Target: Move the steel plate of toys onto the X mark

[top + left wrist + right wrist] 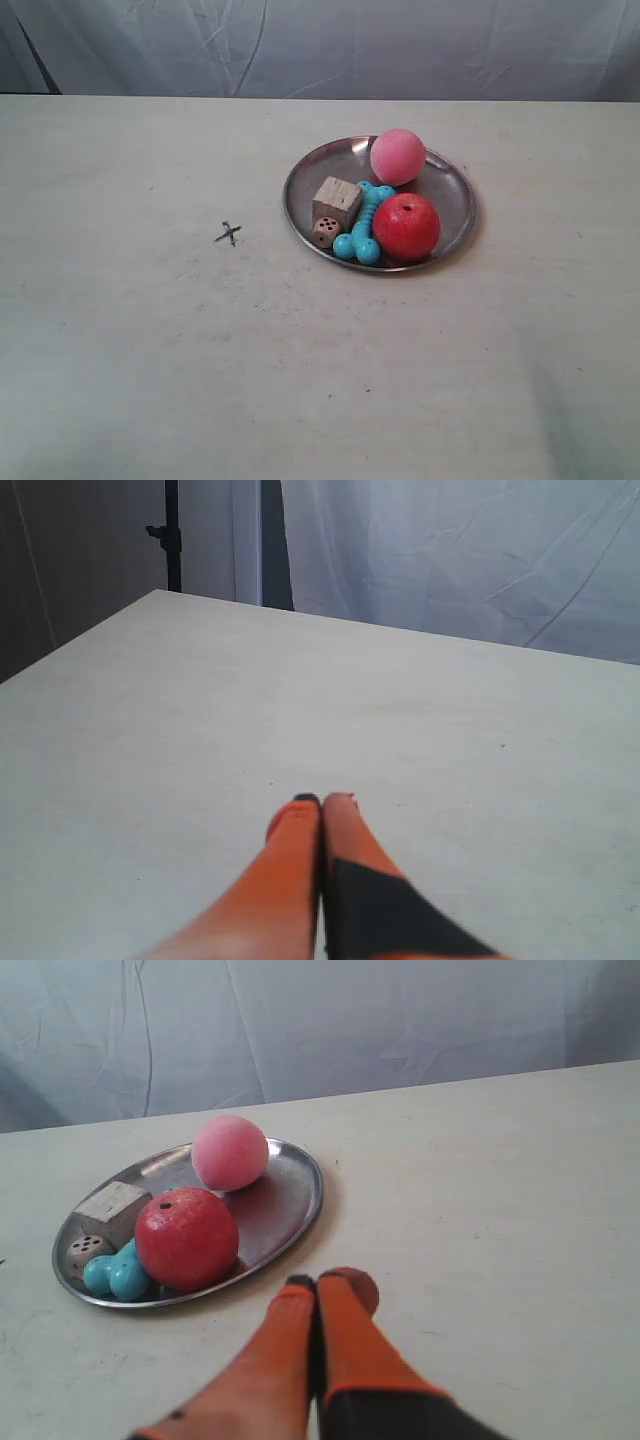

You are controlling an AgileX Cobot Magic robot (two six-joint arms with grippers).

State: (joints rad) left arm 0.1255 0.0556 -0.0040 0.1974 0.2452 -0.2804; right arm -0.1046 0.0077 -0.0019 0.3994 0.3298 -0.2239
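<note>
Right jaws together; bone (112, 1274) half-hidden behind apple (187, 1238).

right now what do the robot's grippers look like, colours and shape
Left gripper: two long tapering orange jaws, one dark-tipped, a black patch near the other's base. Right gripper: the same orange jaws, black near the base. No cables show.

The toys (370, 213) lie in the steel plate (452, 195), right of the X mark (229, 234)
</note>
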